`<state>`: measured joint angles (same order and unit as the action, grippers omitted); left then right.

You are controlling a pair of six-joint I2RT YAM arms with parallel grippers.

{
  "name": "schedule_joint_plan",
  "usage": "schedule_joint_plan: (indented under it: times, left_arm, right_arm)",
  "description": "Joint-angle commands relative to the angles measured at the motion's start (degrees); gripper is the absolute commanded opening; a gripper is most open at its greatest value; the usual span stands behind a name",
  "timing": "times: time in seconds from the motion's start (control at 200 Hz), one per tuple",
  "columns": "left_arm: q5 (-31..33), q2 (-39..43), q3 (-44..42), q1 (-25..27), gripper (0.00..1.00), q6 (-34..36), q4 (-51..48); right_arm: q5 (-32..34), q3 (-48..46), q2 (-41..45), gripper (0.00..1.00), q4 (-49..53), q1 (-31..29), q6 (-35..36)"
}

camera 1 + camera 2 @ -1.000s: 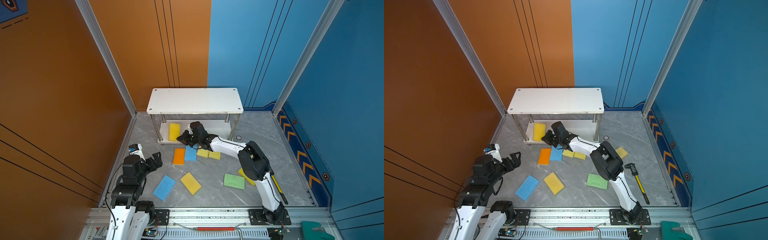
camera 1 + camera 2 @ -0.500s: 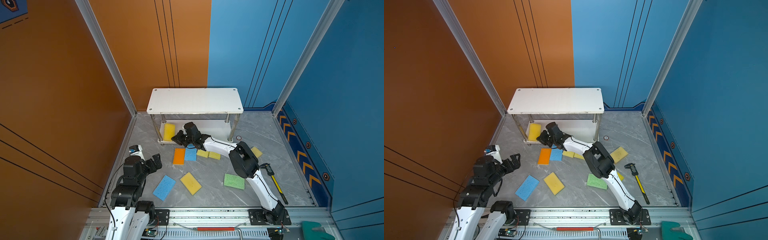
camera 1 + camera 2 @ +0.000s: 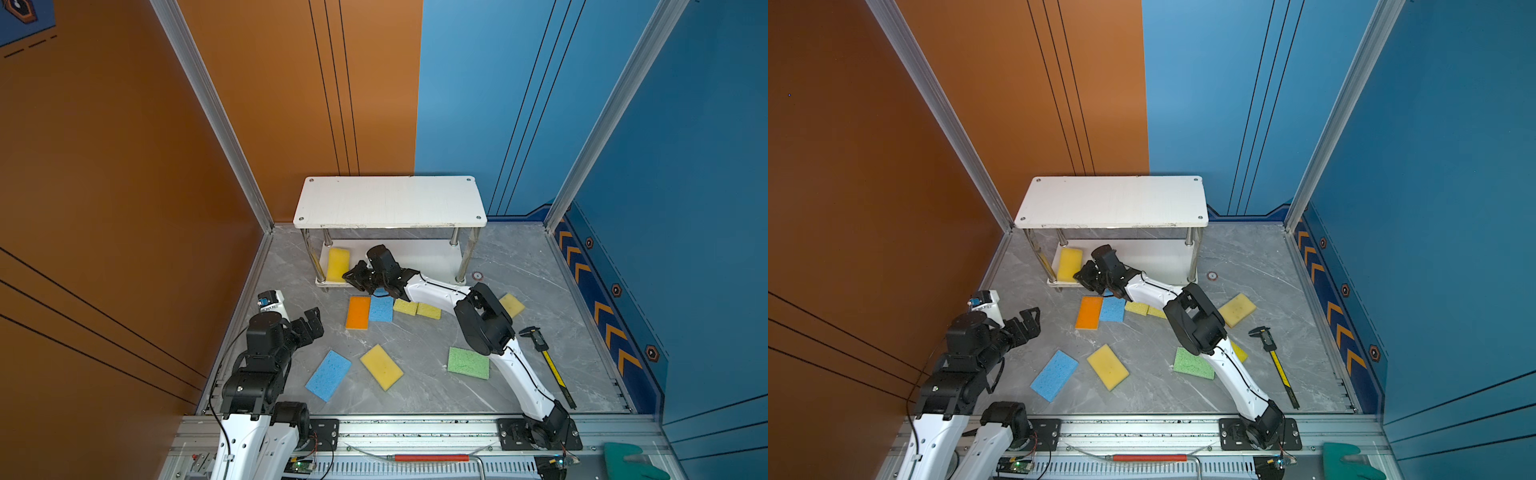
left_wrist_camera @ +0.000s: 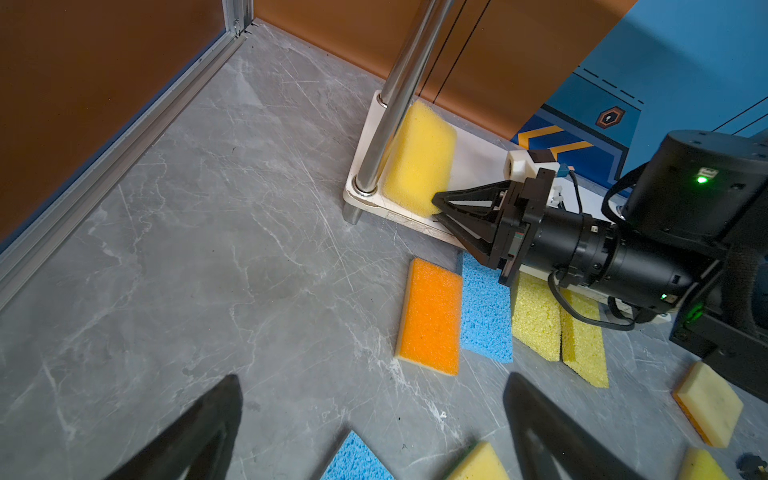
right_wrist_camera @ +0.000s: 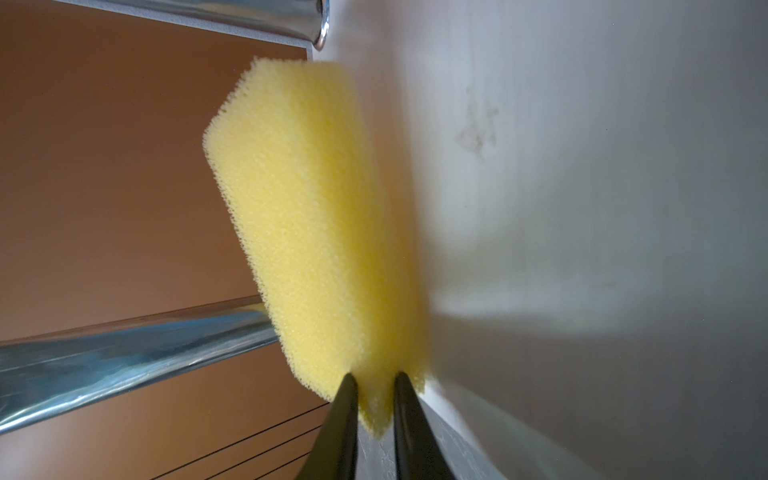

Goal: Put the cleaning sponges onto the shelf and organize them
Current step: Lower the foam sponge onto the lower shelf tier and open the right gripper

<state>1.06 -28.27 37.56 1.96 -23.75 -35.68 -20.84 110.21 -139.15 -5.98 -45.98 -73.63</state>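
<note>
The shelf (image 3: pixel 390 201) (image 3: pixel 1113 201) stands at the back. A thick yellow sponge (image 3: pixel 337 264) (image 3: pixel 1069 264) (image 4: pixel 419 158) (image 5: pixel 311 208) lies at the left end of its lower board, beside a metal post (image 4: pixel 395 95). My right gripper (image 3: pixel 351 277) (image 3: pixel 1081 277) (image 4: pixel 436 205) (image 5: pixel 374 380) pinches that sponge's near edge between narrow jaws. On the floor lie an orange sponge (image 3: pixel 358 311), a blue sponge (image 3: pixel 380 308), two yellow sponges (image 3: pixel 417 308), another blue (image 3: pixel 329 375), a yellow (image 3: pixel 381 366), a green (image 3: pixel 468 363) and a tan one (image 3: pixel 512 304). My left gripper (image 3: pixel 311 322) (image 3: pixel 1027 320) (image 4: pixel 372 378) hovers open and empty at the left.
A caliper with a yellow rule (image 3: pixel 548 361) lies on the floor at the right, beside the right arm's base link. A small round disc (image 3: pixel 478 275) sits near the shelf's right front post. A green glove (image 3: pixel 631 463) rests on the front rail. Walls close in on three sides.
My right gripper has carried the yellow sponge leftward along the lower board to its left end, and its jaws have eased slightly. The left arm has not moved.
</note>
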Motion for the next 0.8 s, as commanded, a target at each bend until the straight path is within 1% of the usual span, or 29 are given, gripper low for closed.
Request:
schedule_joint_plan:
  times: [0.0, 0.065, 0.165, 0.556, 0.661, 0.736, 0.796]
  left_arm:
    - [1.4, 0.5, 0.7, 0.4, 0.98, 1.0, -1.1]
    - [1.4, 0.5, 0.7, 0.4, 0.98, 1.0, -1.1]
    - [1.4, 0.5, 0.7, 0.4, 0.98, 1.0, -1.2]
    - [1.4, 0.6, 0.8, 0.4, 0.98, 1.1, -1.2]
    - [1.3, 0.7, 0.9, 0.2, 0.98, 1.1, -1.1]
    - [1.1, 0.6, 0.9, 0.1, 0.98, 1.1, -1.2]
    - [-0.1, 0.5, 1.0, -0.1, 0.98, 1.2, -1.1]
  right_arm:
    - [1.0, 1.4, -1.0, 0.24, 0.7, 0.2, -0.2]
    - [0.9, 1.5, -1.1, 0.31, 0.3, 0.1, -0.4]
    - [1.0, 1.5, -1.1, 0.37, 0.1, 0.1, -0.4]
    - [0.7, 0.2, 0.5, 0.44, -0.2, -0.6, 0.1]
    - [1.9, -3.5, 4.4, 0.47, 0.4, -0.6, 3.0]
    - [3.3, -6.9, 8.6, 0.49, 1.1, -0.6, 6.6]
    - [4.3, -11.3, 12.2, 0.5, 2.1, -0.6, 9.9]
